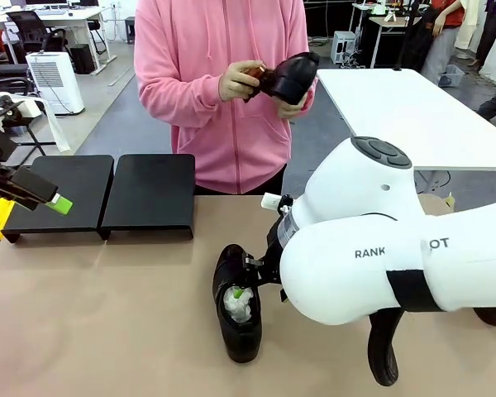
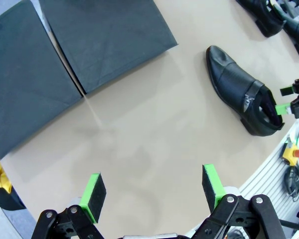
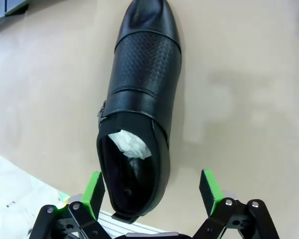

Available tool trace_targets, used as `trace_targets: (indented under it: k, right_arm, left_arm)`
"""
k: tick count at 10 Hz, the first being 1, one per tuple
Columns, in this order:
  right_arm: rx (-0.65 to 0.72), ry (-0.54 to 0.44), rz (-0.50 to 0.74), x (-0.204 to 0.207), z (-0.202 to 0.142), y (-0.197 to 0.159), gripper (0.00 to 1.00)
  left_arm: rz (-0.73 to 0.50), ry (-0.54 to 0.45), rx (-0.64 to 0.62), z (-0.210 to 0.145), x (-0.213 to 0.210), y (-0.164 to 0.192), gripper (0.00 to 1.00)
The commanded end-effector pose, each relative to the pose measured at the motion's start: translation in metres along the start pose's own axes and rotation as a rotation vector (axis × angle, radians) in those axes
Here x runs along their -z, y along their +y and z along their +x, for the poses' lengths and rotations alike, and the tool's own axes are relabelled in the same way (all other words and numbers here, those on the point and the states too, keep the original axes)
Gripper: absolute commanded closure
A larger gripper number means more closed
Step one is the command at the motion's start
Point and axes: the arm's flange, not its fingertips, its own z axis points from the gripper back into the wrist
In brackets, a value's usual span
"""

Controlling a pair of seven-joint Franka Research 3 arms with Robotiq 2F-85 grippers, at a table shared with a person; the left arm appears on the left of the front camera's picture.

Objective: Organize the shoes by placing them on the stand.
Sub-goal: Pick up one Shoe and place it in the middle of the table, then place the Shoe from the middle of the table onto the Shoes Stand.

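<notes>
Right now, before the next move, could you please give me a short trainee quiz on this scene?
1. True or false: a shoe already sits on the stand.
2. What fills the opening of the shoe on the table? A white paper; B a sock; C nothing.
3. Does the right gripper stand open or shut?
Key: 1 false; 2 A; 3 open.
</notes>
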Motion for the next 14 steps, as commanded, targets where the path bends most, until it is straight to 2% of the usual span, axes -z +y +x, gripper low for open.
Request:
trace_targets:
  k: [1, 9, 10, 11, 12, 13, 14]
  right_arm:
    - [-0.004, 0.003, -0.007, 0.008, 0.011, 0.000, 0.00]
    - [0.009, 0.012, -0.006, 0.007, 0.006, -0.003, 0.00]
    - [-0.010, -0.009, -0.002, -0.018, -0.009, 0.000, 0.00]
    - [0.016, -0.027, -0.001, -0.043, -0.020, -0.013, 0.00]
    - [0.066, -0.077, 0.019, -0.075, -0.033, -0.033, 0.00]
    - [0.090, -0.104, 0.040, -0.091, -0.038, -0.045, 0.00]
    - [0.116, -0.117, 0.061, -0.106, -0.043, -0.058, 0.00]
  left_arm:
    - [-0.018, -0.008, 0.008, -0.001, 0.000, 0.001, 0.00]
    - [-0.018, -0.008, 0.008, -0.001, 0.000, 0.001, 0.00]
    - [0.000, 0.000, 0.000, 0.000, 0.000, 0.000, 0.00]
    - [-0.016, 0.034, 0.040, -0.002, 0.015, -0.036, 0.00]
    - [0.038, 0.060, 0.014, -0.004, 0.021, -0.070, 0.00]
    - [0.088, 0.077, -0.016, -0.007, 0.022, -0.085, 0.00]
    - [0.060, 0.175, -0.136, -0.011, 0.023, -0.106, 0.00]
